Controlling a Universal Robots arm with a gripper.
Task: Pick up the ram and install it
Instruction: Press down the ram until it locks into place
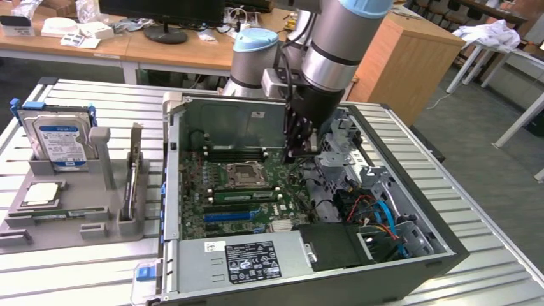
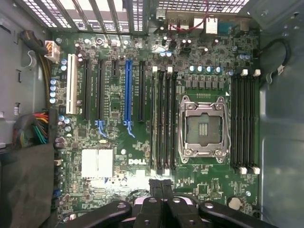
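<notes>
A thin green ram stick (image 1: 55, 217) lies flat in the grey holder tray (image 1: 76, 239) at the exterior view's left, far from the arm. My gripper (image 1: 299, 152) hangs inside the open computer case, low over the motherboard (image 1: 255, 210). In the wrist view its fingertips (image 2: 161, 186) are pressed together with nothing between them, just off the end of the black memory slots (image 2: 164, 123) beside the CPU socket (image 2: 202, 126). A green strip (image 1: 244, 196) runs along those slots; I cannot tell whether it is a seated stick.
The tray also carries an upright hard drive (image 1: 56, 137) and a CPU (image 1: 41, 193). Inside the case are a blue expansion slot (image 2: 127, 92), a second bank of memory slots (image 2: 244, 121), the power supply (image 1: 246, 258) and cables (image 1: 378, 213). Case walls enclose the board.
</notes>
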